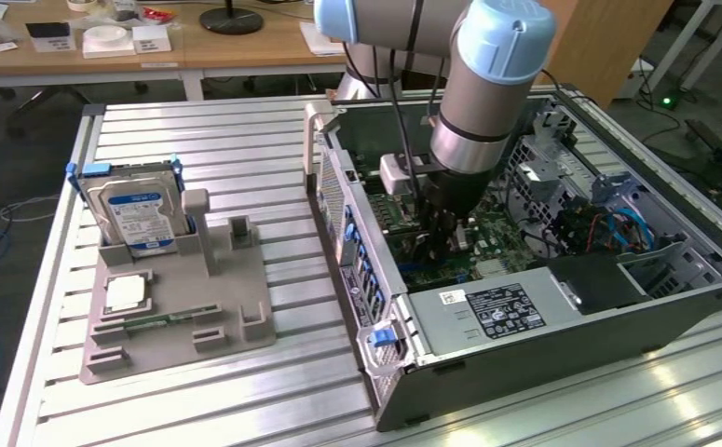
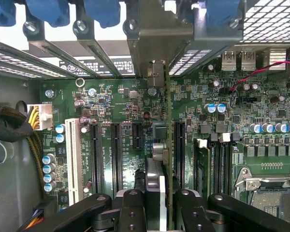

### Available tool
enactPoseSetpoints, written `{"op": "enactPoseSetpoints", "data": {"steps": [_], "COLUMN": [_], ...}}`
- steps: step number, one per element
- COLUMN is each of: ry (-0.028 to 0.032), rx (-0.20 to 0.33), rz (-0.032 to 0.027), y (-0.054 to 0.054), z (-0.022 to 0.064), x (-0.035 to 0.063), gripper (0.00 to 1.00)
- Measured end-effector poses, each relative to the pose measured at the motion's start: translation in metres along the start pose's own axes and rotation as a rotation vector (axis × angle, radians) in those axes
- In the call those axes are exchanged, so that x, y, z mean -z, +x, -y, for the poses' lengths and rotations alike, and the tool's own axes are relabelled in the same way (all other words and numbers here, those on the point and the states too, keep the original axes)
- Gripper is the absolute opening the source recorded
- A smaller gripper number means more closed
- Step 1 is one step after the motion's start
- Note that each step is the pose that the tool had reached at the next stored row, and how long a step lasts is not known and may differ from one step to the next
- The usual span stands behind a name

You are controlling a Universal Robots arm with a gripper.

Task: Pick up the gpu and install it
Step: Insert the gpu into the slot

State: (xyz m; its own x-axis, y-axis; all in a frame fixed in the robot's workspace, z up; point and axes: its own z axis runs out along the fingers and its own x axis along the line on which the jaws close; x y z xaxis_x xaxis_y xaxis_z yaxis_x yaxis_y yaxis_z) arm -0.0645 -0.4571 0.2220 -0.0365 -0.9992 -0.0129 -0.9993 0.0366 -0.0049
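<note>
The gpu [image 2: 167, 145] shows edge-on as a thin green-dark card standing upright over the motherboard [image 2: 116, 101], close beside a long black slot [image 2: 179, 150]. Its grey metal bracket [image 2: 152, 43] reaches up to the case's rear slot openings. My gripper [image 2: 166, 205] is shut on the card's near end, with one black finger [image 2: 133, 203] on each side. I cannot tell whether the card's edge sits in the slot. In the exterior view my gripper [image 1: 442, 237] reaches straight down into the open computer case [image 1: 709, 289].
Inside the case are a power supply [image 1: 491, 312], blue cables [image 1: 628, 228], a cable bundle [image 2: 14, 125] and a processor socket [image 2: 270, 193]. On the exterior view's left, a grey holder [image 1: 230, 307] carries a blue-labelled hard drive [image 1: 137, 209] and a square chip [image 1: 125, 293].
</note>
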Motion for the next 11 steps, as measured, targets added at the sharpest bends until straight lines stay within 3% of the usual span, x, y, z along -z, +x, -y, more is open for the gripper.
{"op": "enactPoseSetpoints", "data": {"steps": [11], "ry": [-0.0004], "rx": [0.0], "rz": [-0.0006], "y": [0.0001], "z": [-0.0005], "x": [-0.0051], "gripper": [0.28]}}
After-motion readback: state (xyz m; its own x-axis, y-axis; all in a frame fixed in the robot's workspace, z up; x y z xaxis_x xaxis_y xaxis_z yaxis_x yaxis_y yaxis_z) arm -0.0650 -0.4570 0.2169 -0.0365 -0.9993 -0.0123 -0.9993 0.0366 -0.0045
